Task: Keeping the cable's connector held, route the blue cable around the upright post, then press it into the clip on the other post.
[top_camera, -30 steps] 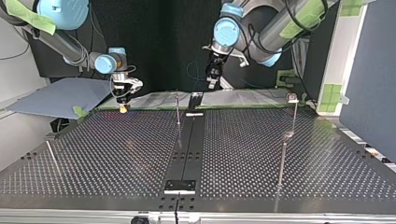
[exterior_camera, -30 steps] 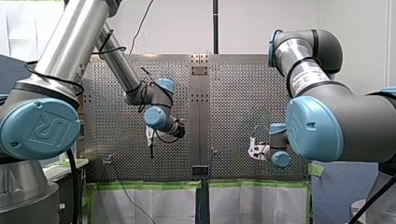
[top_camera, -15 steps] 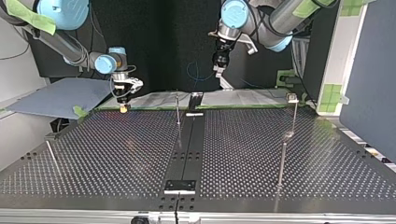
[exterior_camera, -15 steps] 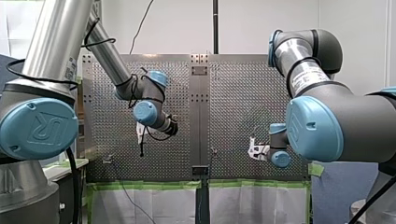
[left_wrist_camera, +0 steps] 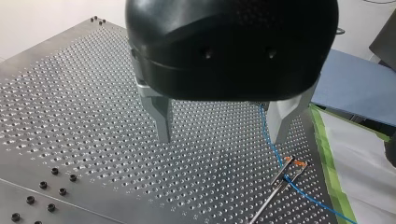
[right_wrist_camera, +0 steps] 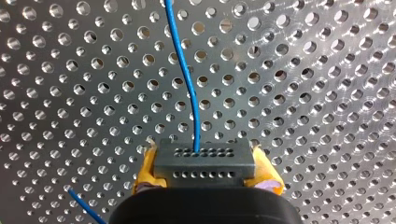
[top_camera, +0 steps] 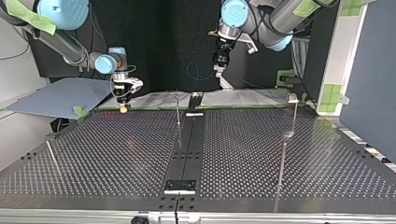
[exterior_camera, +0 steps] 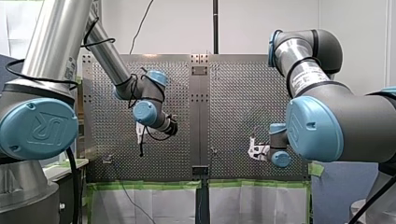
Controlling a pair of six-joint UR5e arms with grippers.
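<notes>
My right gripper (right_wrist_camera: 203, 169) has its yellow pads shut on the dark grey connector (right_wrist_camera: 202, 157). The blue cable (right_wrist_camera: 186, 74) leaves the connector and runs ahead over the perforated plate. In the top view my right gripper (top_camera: 123, 107) hangs low at the plate's far left edge. My left gripper (left_wrist_camera: 223, 133) stands open, its metal fingers (left_wrist_camera: 161, 120) wide apart and holding nothing. It hovers high above the far edge (top_camera: 218, 69). Beside its finger the blue cable (left_wrist_camera: 270, 142) passes the orange-tipped clip (left_wrist_camera: 295, 164) on a thin post. An upright post (top_camera: 178, 110) stands near the centre strip.
Two thin posts (top_camera: 282, 158) stand at the top view's right, one topped by a clip (top_camera: 293, 98). A leaning rod (top_camera: 51, 157) is at its left. A blue-grey sheet (top_camera: 60, 95) lies beyond the plate's far left corner. Green tape (exterior_camera: 149, 185) lines the table edge.
My left gripper has risen, drifting toward the top view's right and toward the front view's left, then stopped. My right gripper has held still with the connector.
</notes>
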